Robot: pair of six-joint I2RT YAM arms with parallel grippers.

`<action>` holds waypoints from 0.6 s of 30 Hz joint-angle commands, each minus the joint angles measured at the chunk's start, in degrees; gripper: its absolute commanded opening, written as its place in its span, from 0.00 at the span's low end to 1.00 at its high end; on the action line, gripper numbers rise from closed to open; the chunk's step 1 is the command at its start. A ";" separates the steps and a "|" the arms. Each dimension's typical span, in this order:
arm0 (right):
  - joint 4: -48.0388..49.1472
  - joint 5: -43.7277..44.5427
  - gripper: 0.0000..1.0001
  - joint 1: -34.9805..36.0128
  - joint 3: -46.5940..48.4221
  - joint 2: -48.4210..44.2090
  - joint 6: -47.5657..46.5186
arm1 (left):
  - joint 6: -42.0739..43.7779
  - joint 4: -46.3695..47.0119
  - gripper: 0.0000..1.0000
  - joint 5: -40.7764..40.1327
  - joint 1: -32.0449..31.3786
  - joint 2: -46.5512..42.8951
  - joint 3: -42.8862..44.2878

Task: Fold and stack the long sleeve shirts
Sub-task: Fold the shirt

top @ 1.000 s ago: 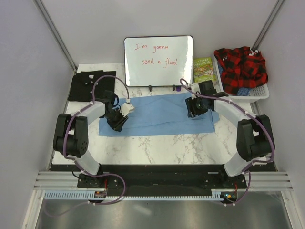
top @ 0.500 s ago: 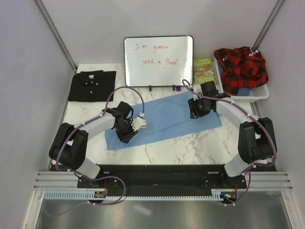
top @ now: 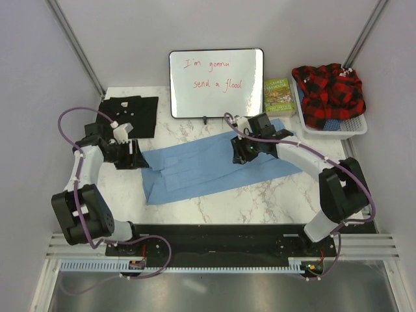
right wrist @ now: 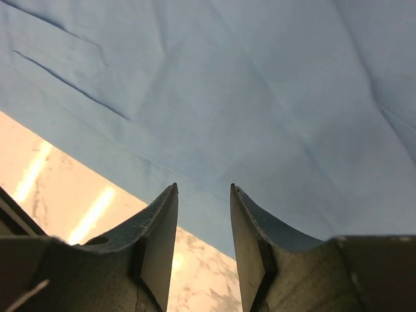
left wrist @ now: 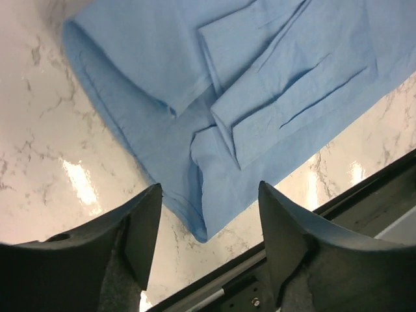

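Light blue shirt (top: 195,170) lies on the desk (top: 260,201) just in front of the whiteboard (top: 216,83), folded into a long band that slants, its right end nearer the whiteboard than its left; left wrist view shows a folded sleeve and cuff on top of the band near its left end, layers overlapping; black shirt (top: 133,112) lies folded flat, left of the whiteboard, apart from the blue one.

Left gripper (top: 138,157) sits left and in front of the whiteboard, between the black shirt and the blue shirt's left end; its fingers (left wrist: 140,224) are spread wide with nothing between them, blue cloth and bare marble visible beyond the gap.

Right gripper (top: 242,153) is over the blue shirt directly in front of the whiteboard; fingers (right wrist: 162,227) are a narrow gap apart, no cloth pinched between them; can't tell if the tips touch the fabric.

Right of the whiteboard: a green book (top: 279,95), then a white basket (top: 361,123) holding red-and-black plaid cloth (top: 328,91).
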 commanded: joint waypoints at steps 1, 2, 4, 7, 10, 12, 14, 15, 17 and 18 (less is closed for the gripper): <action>8.89 -3.34 0.43 7.34 3.14 5.33 7.71 | -5.38 -4.54 0.71 4.19 6.39 8.34 1.03; 9.51 -3.52 0.42 8.48 4.36 6.57 8.08 | -4.24 -4.99 0.74 5.16 7.10 9.86 1.48; 10.57 -3.87 0.41 11.47 5.86 9.90 8.78 | -3.00 -5.52 0.77 5.86 7.80 12.67 1.31; 13.81 -4.23 0.41 14.38 8.67 13.16 10.01 | -1.24 -4.82 0.79 6.49 7.81 13.83 -0.09; 16.28 -4.58 0.39 16.22 12.36 17.38 12.20 | -1.50 -4.38 0.80 6.40 7.81 16.02 -0.19; 16.81 -4.93 0.38 17.28 15.08 19.67 13.69 | -2.82 -4.03 0.81 5.96 7.81 18.39 -0.19; 17.95 -5.11 0.37 17.89 16.75 22.66 14.32 | -4.30 -3.68 0.82 5.17 7.81 20.24 -0.01; 18.13 -4.41 0.37 18.33 17.20 23.28 14.23 | -4.93 -3.06 0.82 4.90 7.81 21.90 0.07; 19.19 -4.23 0.37 18.60 17.81 24.86 14.23 | -6.24 -2.80 0.84 4.47 7.81 23.06 0.16; 19.10 -3.97 0.37 18.60 18.08 25.39 14.32 | -6.86 -1.84 0.85 4.29 7.72 23.76 0.16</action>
